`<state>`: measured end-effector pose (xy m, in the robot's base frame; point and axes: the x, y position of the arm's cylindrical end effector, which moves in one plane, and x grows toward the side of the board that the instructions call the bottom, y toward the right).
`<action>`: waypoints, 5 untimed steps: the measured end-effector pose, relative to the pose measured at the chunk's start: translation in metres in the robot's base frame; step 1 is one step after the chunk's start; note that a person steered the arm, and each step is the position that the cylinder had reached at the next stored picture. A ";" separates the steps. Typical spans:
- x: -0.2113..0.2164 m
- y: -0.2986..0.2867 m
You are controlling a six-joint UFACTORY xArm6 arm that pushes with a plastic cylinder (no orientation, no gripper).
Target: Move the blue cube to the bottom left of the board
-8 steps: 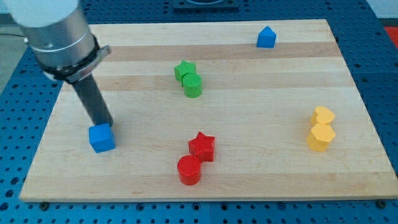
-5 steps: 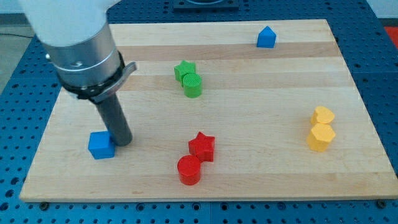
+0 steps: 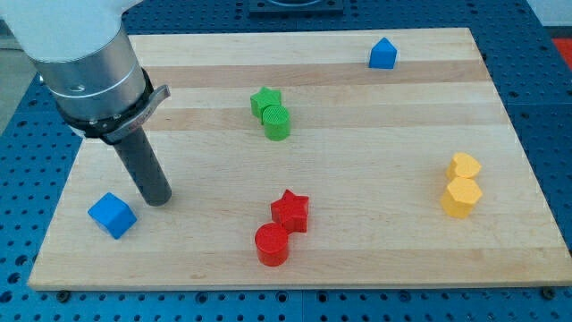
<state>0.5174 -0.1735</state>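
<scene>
I see the blue cube (image 3: 112, 216) near the wooden tabletop's (image 3: 375, 241) bottom-left corner, turned diamond-wise. My tip (image 3: 159, 200) sits just to its right — apart, not touching. No claw here — only the rod.

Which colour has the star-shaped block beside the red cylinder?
The star block is red, same as the cylinder; the camera view shows it clearly.

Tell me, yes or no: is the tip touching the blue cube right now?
No: my tip stands apart from the blue cube, with bare board between them, on the cube's right in the view.
</scene>
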 end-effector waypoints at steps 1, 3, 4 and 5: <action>0.000 0.009; 0.000 0.028; 0.000 0.028; -0.001 0.028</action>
